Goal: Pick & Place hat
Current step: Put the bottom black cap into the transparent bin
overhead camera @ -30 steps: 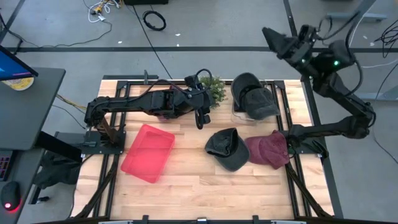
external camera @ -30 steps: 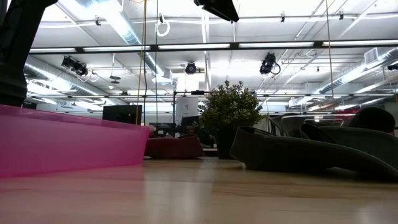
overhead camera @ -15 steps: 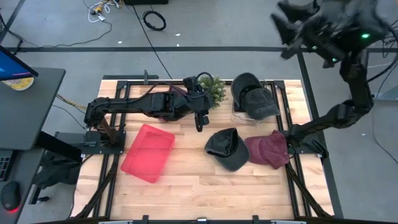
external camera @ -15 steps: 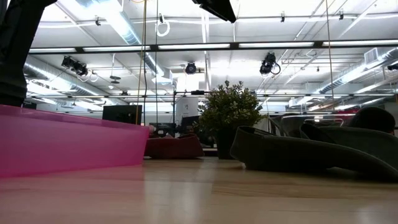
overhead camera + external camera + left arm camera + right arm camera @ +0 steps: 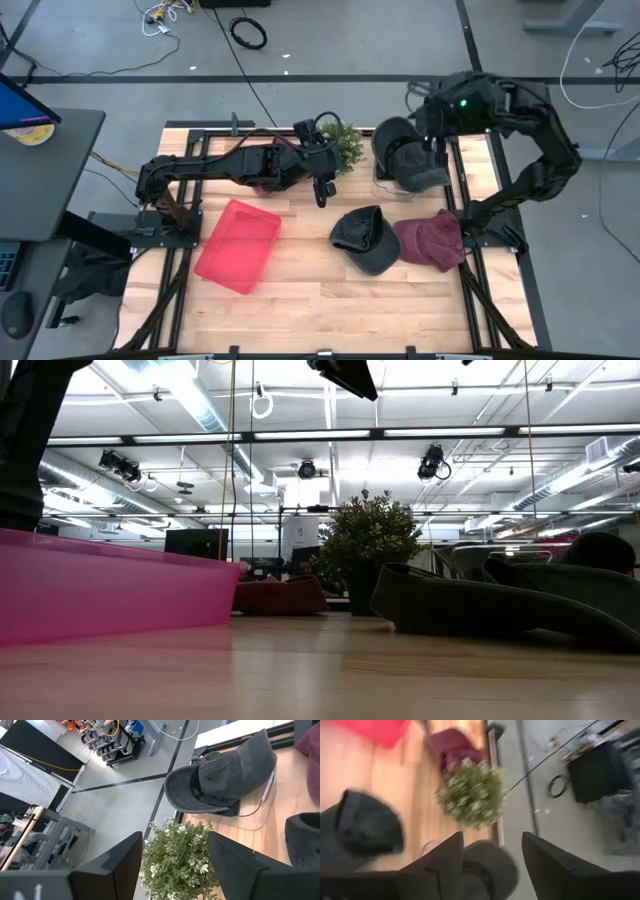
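A grey cap [image 5: 405,155] lies at the table's far right, crown up, and shows in the left wrist view [image 5: 225,775]. A dark olive cap [image 5: 362,240] and a maroon hat [image 5: 432,240] lie side by side nearer the front right. My left gripper [image 5: 326,160] hangs open and empty high over a small potted plant [image 5: 343,145], which shows between its fingers in the left wrist view [image 5: 175,837]. My right gripper [image 5: 428,125] is open and empty above the grey cap's far side; its wrist view [image 5: 492,840] is blurred.
A pink bin [image 5: 237,245] lies at the front left. Another maroon cloth thing [image 5: 262,185] sits under my left arm and shows in the low view [image 5: 280,597]. A clear holder [image 5: 262,802] sticks out from under the grey cap. Bare wood lies along the near edge.
My right gripper has come down almost straight, and is still high above the grey cap.
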Robot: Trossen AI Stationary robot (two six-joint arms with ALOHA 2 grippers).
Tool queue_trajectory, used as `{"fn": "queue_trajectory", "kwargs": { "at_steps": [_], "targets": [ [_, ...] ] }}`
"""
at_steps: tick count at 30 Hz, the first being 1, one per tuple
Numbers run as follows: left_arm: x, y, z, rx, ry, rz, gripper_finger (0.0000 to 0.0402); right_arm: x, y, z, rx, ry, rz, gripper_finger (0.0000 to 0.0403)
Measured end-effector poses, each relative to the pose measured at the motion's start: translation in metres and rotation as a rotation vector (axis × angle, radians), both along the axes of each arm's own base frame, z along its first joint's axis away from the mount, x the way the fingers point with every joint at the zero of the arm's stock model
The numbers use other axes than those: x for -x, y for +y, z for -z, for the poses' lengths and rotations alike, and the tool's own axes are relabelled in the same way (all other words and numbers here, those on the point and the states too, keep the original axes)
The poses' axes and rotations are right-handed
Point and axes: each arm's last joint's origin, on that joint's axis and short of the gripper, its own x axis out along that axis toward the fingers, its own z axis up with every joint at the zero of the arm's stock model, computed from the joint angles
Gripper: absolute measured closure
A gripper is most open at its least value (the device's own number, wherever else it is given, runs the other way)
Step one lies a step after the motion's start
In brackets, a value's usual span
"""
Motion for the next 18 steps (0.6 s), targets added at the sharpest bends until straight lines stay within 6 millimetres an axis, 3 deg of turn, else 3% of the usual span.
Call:
{"fn": "queue_trajectory", "kwargs": {
  "at_steps": [5,18],
  "targets": [
    [0.000,0.000,0.000,0.000,0.001,-0.001,0.0175,0.000,0.003,0.025,-0.011,0.108,0.045,0.0197],
    [0.001,0.000,0.001,0.001,0.011,0.000,0.0175,0.011,0.008,0.127,-0.123,0.472,0.045,0.0197]
  ]
}}
